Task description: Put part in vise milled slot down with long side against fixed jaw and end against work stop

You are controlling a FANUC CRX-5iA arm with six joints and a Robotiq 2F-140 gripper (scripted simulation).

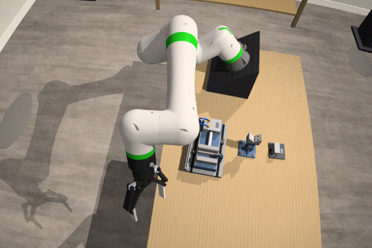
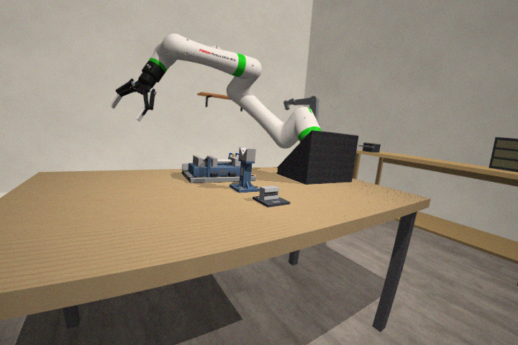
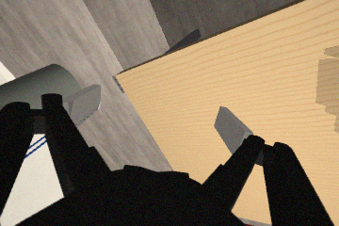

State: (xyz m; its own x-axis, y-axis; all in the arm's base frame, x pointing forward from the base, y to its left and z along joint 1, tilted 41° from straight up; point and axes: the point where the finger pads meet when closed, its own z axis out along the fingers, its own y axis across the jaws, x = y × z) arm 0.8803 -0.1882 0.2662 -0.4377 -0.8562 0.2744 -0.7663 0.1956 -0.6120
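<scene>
The part [image 1: 277, 148] is a small grey block lying on the dark infeed plate [image 1: 279, 154] at the right of the table; it also shows in the exterior view [image 2: 269, 191]. The vise [image 1: 206, 149] stands mid-table with its jaws open, blue body on a grey base, also in the exterior view [image 2: 213, 165]. The V-block [image 1: 253, 139] on its blue stand is between vise and plate. My gripper [image 1: 148, 203] is wide open and empty, high above the table's left edge, far from the part; it also shows in the exterior view [image 2: 129, 108] and in the wrist view [image 3: 155, 110].
The arm's black base block [image 1: 234, 68] sits at the table's far end. The wrist view shows my gripper fingers, the table edge and the floor below. A wooden bench [image 2: 447, 167] stands to the right beside the table.
</scene>
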